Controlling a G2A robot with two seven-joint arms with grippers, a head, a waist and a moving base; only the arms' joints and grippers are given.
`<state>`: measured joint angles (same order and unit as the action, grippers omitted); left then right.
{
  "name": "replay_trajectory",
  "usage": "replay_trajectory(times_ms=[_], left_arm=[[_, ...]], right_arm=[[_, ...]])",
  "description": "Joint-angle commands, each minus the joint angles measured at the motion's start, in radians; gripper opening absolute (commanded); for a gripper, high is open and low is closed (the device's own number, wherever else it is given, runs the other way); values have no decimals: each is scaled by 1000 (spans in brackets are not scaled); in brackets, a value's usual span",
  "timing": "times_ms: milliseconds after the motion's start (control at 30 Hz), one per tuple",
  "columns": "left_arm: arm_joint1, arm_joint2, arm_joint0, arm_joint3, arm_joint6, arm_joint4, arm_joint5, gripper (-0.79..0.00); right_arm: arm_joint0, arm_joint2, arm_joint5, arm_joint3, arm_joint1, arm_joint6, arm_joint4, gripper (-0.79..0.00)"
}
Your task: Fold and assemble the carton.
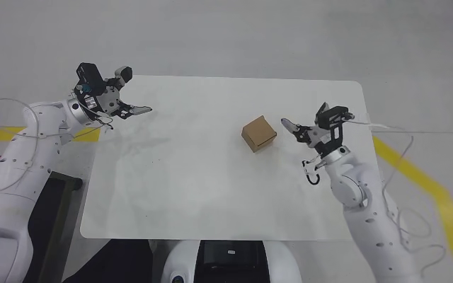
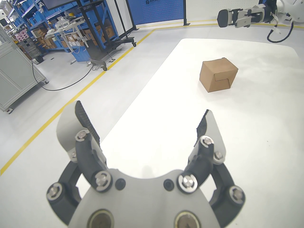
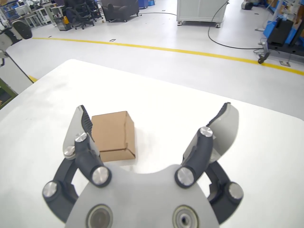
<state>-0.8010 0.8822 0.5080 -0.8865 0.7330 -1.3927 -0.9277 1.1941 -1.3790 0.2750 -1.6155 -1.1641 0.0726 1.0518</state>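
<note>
Folded carton (image 1: 259, 133) sat closed on table (image 1: 198, 191).
Left gripper (image 2: 142, 110) and right gripper (image 3: 154, 107) hovered clear of it, jaws spread.

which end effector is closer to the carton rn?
Right. The right end effector is open just beside the carton, not touching; the left end effector is open at the table's opposite end.

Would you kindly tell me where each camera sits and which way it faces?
Top view: overhead on the robot, looking down at the table and carton; the left gripper and right gripper show, open.
Left wrist view: on the left wrist, facing across the table toward the carton; its own gripper shows, the right gripper beyond.
Right wrist view: on the right wrist, facing the carton close ahead; its own gripper shows.
All three share the carton.
</note>
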Motion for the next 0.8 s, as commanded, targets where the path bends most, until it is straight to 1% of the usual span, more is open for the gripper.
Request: replay_trajectory(times_ms=[0,133,333,467,767], left_arm=[[0,0,0,0,0,0,0,0],[0,0,0,0,0,0,0,0],[0,0,0,0,0,0,0,0],[0,0,0,0,0,0,0,0],[0,0,0,0,0,0,0,0]], right_arm=[[-5,-21,-9,21,2,-6,3,0],[-15,-79,-56,49,8,-4,30,0],[-34,-141,-86,57,15,-14,60,0],[-53,-155,-96,72,18,-5,85,0],[-54,-155,-96,72,18,-4,87,-1]])
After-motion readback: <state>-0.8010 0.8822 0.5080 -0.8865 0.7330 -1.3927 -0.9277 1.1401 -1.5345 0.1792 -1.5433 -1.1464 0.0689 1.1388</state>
